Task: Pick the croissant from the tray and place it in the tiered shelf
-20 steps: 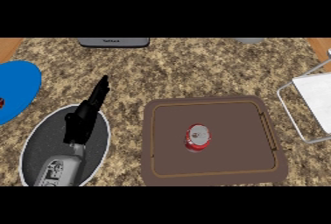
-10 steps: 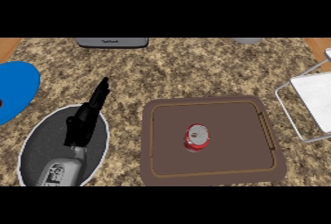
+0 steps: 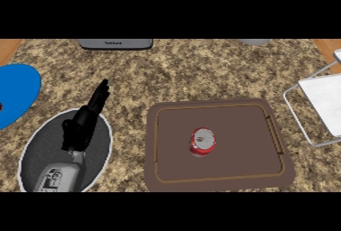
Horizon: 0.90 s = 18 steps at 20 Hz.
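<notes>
The brown tray [image 3: 220,144] serves as my reference. It lies flat on the speckled stone counter [image 3: 200,72], a rectangle with a raised rim and rounded corners. At the middle of the tray sits the single item on it: a small round thing, red with a pale grey top [image 3: 202,141]. It does not look like a croissant; I record it as a red and grey item and cannot say more about its kind. Nothing touches it.

My left hand [image 3: 85,121] is to the left of the tray, apart from its rim. Its fingers are straight and held together, pointing up and away from me, and they hold nothing. The grey forearm [image 3: 60,173] runs down from it to the lower edge. Hand and forearm lie over a dark oval plate with a white rim [image 3: 100,153], just left of the tray.

Farther left of the tray, a blue plate [image 3: 16,92] is cut by the view's edge. To the right of the tray stands the wire-framed tiered shelf [image 3: 320,106], with a pale panel, partly out of view.

My right hand does not show.
</notes>
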Available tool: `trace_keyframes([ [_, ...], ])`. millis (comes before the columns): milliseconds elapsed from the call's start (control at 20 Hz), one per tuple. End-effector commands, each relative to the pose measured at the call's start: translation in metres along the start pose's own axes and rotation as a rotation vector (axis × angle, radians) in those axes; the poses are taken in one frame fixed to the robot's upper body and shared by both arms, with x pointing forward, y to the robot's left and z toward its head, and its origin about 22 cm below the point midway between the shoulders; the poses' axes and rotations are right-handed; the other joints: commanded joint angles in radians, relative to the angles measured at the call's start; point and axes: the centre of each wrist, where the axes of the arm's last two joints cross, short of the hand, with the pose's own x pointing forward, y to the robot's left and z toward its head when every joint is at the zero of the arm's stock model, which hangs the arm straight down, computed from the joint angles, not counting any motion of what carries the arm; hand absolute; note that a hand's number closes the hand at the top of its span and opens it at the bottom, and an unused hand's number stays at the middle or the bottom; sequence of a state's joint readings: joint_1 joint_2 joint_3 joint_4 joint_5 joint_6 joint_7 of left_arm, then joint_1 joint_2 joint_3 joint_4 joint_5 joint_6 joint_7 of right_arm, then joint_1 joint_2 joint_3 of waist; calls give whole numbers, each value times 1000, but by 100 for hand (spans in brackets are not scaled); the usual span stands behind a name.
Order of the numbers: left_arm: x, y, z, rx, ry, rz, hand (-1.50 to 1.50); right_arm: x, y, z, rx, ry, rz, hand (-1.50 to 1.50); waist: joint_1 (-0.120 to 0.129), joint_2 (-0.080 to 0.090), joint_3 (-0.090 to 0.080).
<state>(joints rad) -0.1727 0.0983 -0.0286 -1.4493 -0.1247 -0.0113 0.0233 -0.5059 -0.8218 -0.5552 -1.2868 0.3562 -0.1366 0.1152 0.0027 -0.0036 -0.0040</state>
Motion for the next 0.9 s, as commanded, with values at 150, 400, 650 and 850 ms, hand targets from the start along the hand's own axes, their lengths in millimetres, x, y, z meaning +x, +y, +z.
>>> trace_keyframes([
  [150, 6, 3, 1, -6, 19, 8, 0, 1, -27, -4, 48, 49, -164, -150, -9, 1, 4],
  [400, 7, -3, -9, -34, 6, 10, 0, 12, -33, -21, 97, 35, -224, -150, -4, 4, 4],
  [650, 6, 3, 0, 1, 13, 5, 0, 25, -48, -27, 40, 87, -331, -150, -2, 2, 4],
  [850, 3, -8, -3, 12, 7, 0, 0, 27, -85, -38, -85, 143, -526, -150, -8, 0, 4],
])
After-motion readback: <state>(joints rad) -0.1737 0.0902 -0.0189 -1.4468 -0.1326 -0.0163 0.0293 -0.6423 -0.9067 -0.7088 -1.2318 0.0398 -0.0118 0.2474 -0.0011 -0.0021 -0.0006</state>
